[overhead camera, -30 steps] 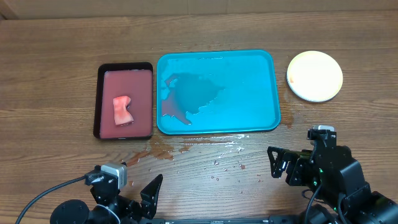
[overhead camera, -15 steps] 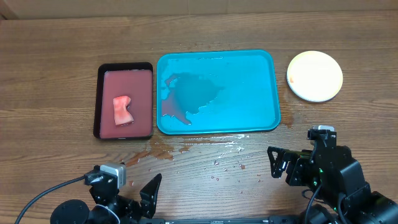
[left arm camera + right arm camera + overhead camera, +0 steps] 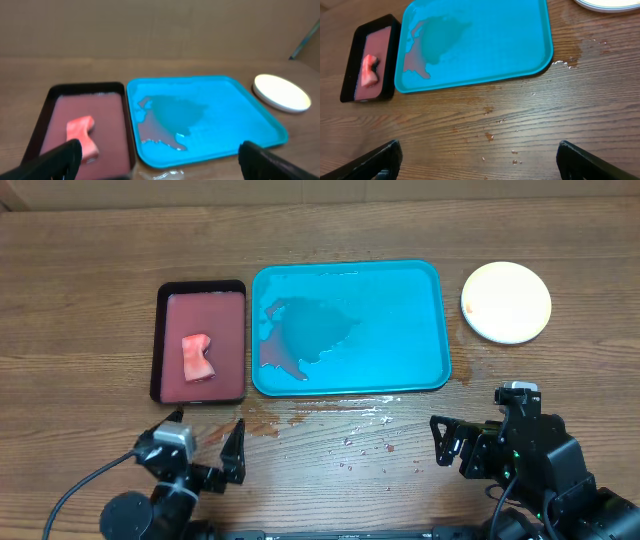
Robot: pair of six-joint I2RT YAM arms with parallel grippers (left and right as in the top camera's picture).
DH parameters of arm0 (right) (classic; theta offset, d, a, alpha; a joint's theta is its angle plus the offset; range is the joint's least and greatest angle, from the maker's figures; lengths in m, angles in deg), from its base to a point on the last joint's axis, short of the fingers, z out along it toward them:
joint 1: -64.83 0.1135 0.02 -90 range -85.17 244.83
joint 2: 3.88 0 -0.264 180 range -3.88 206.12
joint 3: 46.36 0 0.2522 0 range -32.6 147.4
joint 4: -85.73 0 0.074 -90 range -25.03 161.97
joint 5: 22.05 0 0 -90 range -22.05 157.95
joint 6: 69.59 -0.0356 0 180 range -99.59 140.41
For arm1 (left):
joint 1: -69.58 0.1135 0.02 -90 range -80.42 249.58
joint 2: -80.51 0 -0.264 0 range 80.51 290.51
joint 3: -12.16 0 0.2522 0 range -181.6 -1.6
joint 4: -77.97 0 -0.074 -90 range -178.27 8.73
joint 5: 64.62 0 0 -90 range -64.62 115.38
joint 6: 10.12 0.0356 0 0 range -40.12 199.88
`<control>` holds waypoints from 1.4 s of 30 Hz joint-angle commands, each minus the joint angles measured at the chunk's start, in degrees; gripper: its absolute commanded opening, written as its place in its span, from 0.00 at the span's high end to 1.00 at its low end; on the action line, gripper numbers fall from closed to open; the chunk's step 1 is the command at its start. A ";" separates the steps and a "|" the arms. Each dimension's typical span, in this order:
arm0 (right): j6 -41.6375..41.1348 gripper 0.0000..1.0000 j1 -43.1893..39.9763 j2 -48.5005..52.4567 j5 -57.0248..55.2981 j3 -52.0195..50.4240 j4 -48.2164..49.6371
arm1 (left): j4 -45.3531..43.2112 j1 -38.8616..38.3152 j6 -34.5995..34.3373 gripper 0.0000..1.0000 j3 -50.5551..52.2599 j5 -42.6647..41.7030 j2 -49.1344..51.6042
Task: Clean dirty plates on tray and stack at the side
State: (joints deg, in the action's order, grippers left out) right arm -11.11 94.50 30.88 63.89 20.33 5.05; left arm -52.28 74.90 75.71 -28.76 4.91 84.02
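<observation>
You have bright, even light from above on the desk (image 3: 90, 270), with only thin, soft shadows. The plates (image 3: 506, 302) at the upper right glare almost to white, and the wet tray (image 3: 400, 310) gleams faintly. Your left wrist view is blurred throughout; the right wrist view is sharper.

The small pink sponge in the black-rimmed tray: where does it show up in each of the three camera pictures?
Overhead: the small pink sponge lies left of centre, inside the black-rimmed tray.
Left wrist: lower left, near the bottom edge.
Right wrist: far left, upper half.
Shared landmark: the large turquoise-blue plastic tray, right beside the sponge's tray in all three.
</observation>
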 commanded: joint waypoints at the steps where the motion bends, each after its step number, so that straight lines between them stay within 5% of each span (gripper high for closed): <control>1: -0.24 0.00 0.33 -0.24 -0.83 0.22 0.17 | -5.75 0.39 5.42 0.00 5.31 -4.02 -1.53; 12: -0.24 0.00 0.33 -0.24 -0.83 0.22 0.17 | -15.45 0.26 19.41 0.00 14.23 -3.54 -1.60; 25: -0.22 0.00 0.33 -0.24 -0.83 0.22 0.17 | -23.87 -0.24 14.27 0.00 23.23 -3.15 -3.32; 42: -0.24 0.00 0.33 -0.24 -0.83 0.22 0.17 | -24.26 -0.63 14.25 0.00 23.32 -3.32 -3.30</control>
State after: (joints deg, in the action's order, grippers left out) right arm -11.09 94.50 30.88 63.87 20.33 5.03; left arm -76.26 74.81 90.75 -5.72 1.98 81.49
